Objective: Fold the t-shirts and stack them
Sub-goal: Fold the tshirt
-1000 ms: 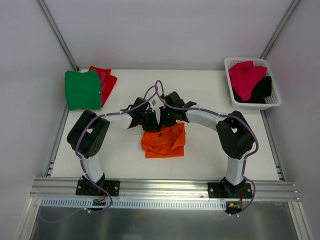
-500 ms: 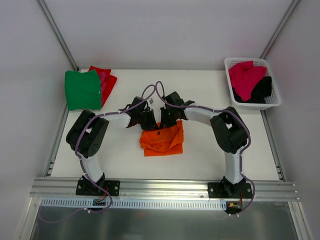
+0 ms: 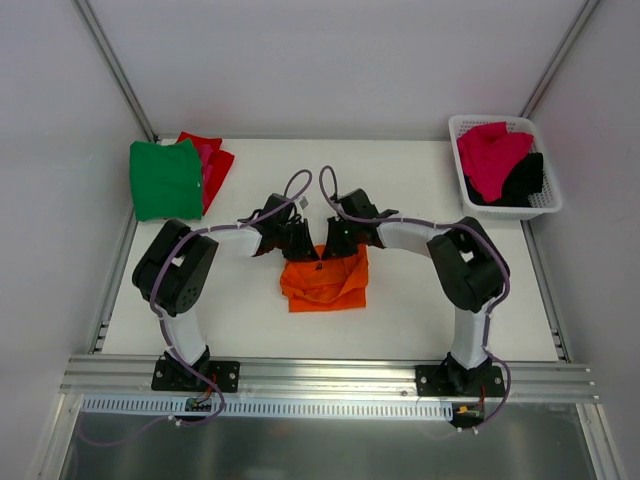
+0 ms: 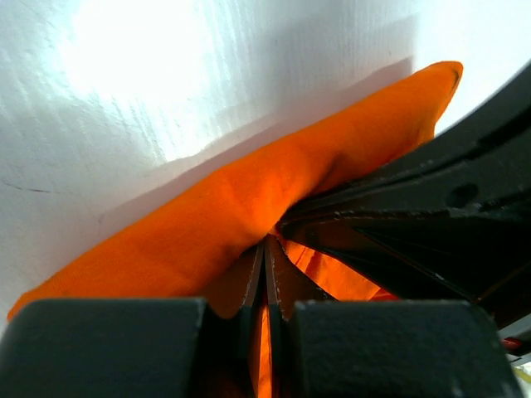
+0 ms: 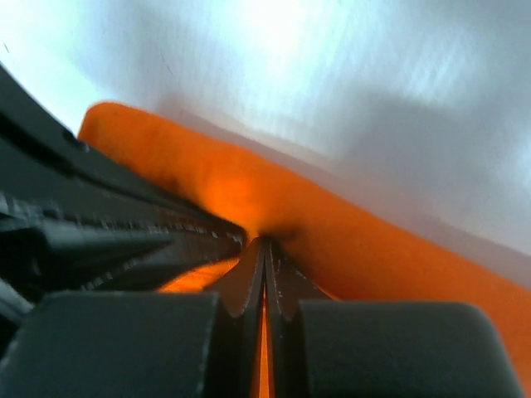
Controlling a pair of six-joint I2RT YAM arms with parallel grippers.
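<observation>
A bright orange t-shirt [image 3: 325, 280] lies bunched on the white table in mid-view. My left gripper [image 3: 302, 243] is at the shirt's far edge, shut on a fold of its orange cloth [image 4: 207, 224]. My right gripper [image 3: 338, 241] is beside it at the same edge, shut on the orange cloth [image 5: 357, 240]. The two grippers nearly touch. A green t-shirt [image 3: 164, 178] lies folded at the far left on a red one [image 3: 214, 160]. A magenta-pink t-shirt [image 3: 490, 155] and a black one [image 3: 525, 180] lie in the basket.
The white lattice basket [image 3: 462, 128] stands at the far right corner. Metal frame rails run along the table's sides and near edge. Both arms arch over the table's middle.
The right arm has lowered slightly, keeping its gripper close to the left one. The orange shirt has kept about the same width. The left arm has barely moved.
</observation>
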